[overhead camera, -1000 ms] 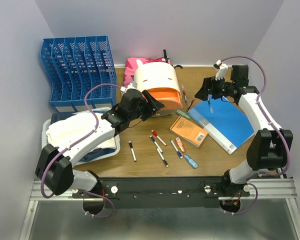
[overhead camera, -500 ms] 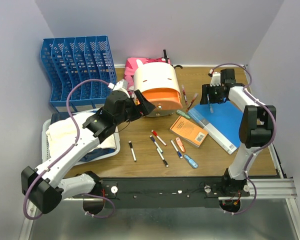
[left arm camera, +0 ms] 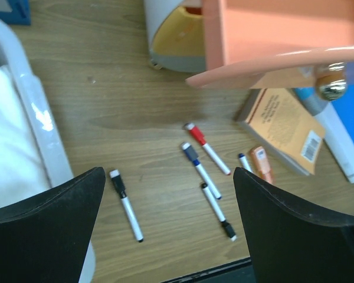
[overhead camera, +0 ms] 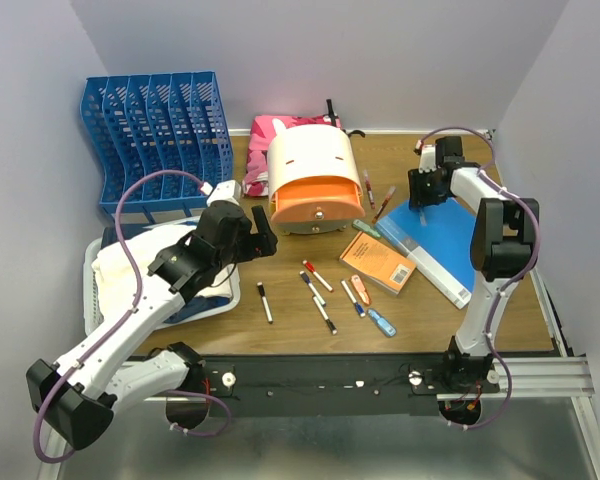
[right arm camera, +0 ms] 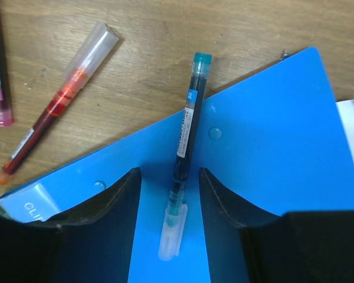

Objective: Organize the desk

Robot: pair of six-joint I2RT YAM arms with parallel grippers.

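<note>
Right claw astride teal pen, slim gaps showing; left claw wide apart.
Desk fills mid-frame, top view; pen lies on blue folder, upper right. Orange box cut off at top edge, left wrist view.

Loose markers crowd the desk below the orange drawer.

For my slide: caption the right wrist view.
Right gripper straddling a teal pen lying over the edge of the blue folder onto the desk.
</note>
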